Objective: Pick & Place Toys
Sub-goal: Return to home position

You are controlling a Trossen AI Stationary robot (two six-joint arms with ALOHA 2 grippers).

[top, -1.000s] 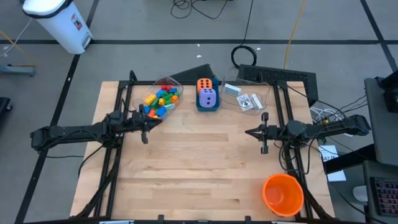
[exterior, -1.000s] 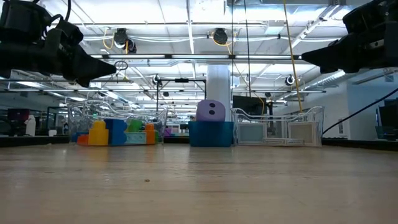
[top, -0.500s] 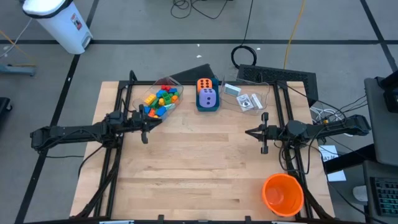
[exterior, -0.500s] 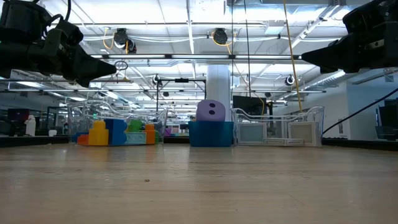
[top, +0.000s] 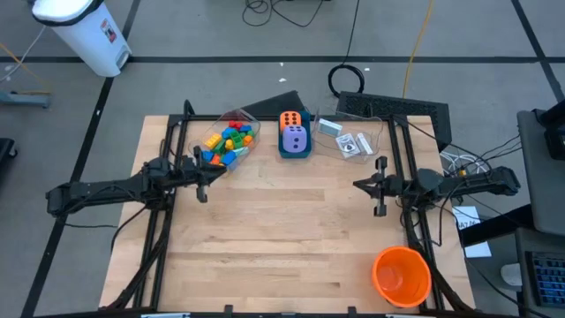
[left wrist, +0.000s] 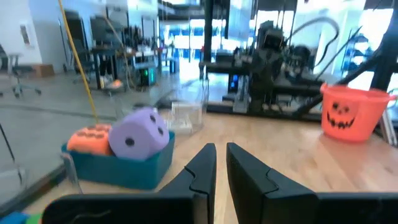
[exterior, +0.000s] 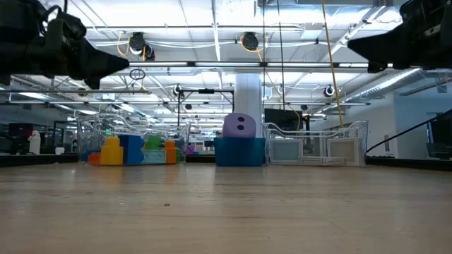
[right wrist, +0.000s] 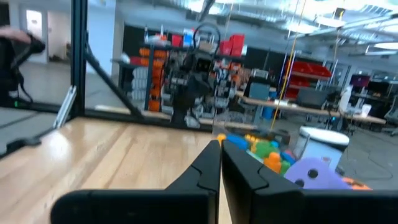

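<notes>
no writing i can read anywhere. the only marking is a black jack-o'-lantern face on the orange bucket [left wrist: 348, 112], and only the left wrist view shows it. from the high view the bucket is a plain orange rim, well apart from the blue box [top: 295, 148], off to its near right at the table [top: 282, 238] corner. the print on the cards is too small to read.

counts: one blue box, two dice in it, two clear tubs, one bucket. the orange die [top: 290, 120] sits on the far side of the box and the purple die [top: 297, 138] on the near side, touching. the left tub [top: 231, 124], just left of the box, holds the bricks [top: 226, 143] in a heap of red, orange, yellow, green and blue, too piled to count. the right tub [top: 371, 132], just right of the box, holds the white cards [top: 351, 144]; i can't tell how many.

the low view shows only the purple die poking over the box wall, with the orange die hidden behind it, and no bucket.

the left gripper [left wrist: 221, 148] is up off the table, nearer me than the box and out to its left, below the brick tub. its fingers are together with a thin slit between them, holding nothing. the right gripper [right wrist: 220, 144] mirrors it to the box's near right, also raised, with its fingers pressed together and empty.
</notes>
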